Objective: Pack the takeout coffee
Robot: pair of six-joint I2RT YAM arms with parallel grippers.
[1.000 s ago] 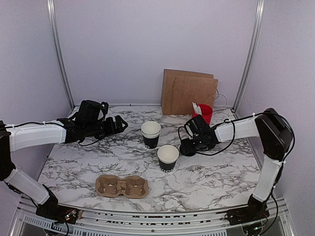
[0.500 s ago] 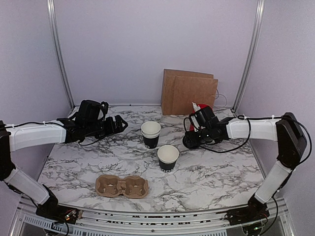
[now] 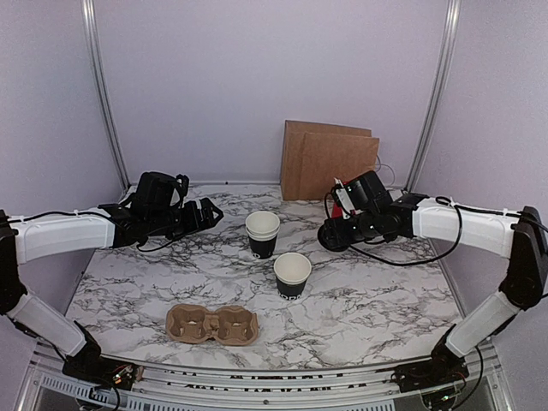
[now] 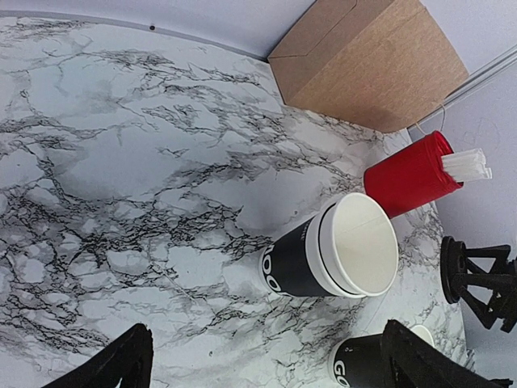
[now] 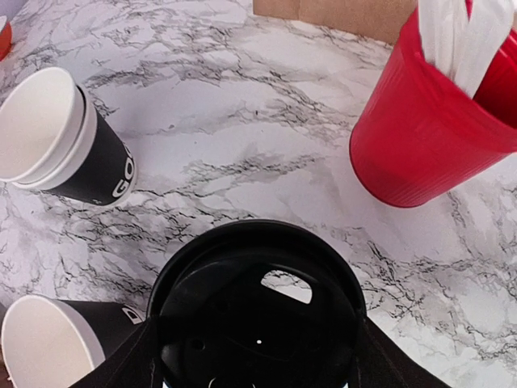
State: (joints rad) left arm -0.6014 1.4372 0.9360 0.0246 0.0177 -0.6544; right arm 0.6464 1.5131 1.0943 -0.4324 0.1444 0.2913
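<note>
Top external view: a marble-patterned table (image 3: 385, 300) is shown inside pale lilac walls (image 3: 214, 77), with metal rails (image 3: 101, 94) at the far corners.
Stacked cups (image 3: 262, 233): a black cup with cream cups nested inside it is stood upright near the table's middle; from the left wrist, the innermost cup is seen to be empty.
Single cup (image 3: 292, 275): a black cup with a cream inside is stood upright, nearer and slightly right of the stacked cups, apart from them.
Black lid (image 5: 250, 323): it is pinched by the right gripper (image 3: 336, 232) and held above the table, right of the stacked cups and close to the red cup.
Red cup (image 5: 428, 137): white utensils (image 5: 456, 32) are carried in it; it is stood at the far right, in front of the paper bag.
Cup carrier (image 3: 212, 324): a brown pulp tray with two wells is laid near the front edge, left of the single cup.
Paper bag (image 3: 330, 163): brown, stood upright against the far wall.
Left gripper (image 3: 208, 214): its fingers are spread wide and nothing is held; it is hung above the table, left of the stacked cups.
</note>
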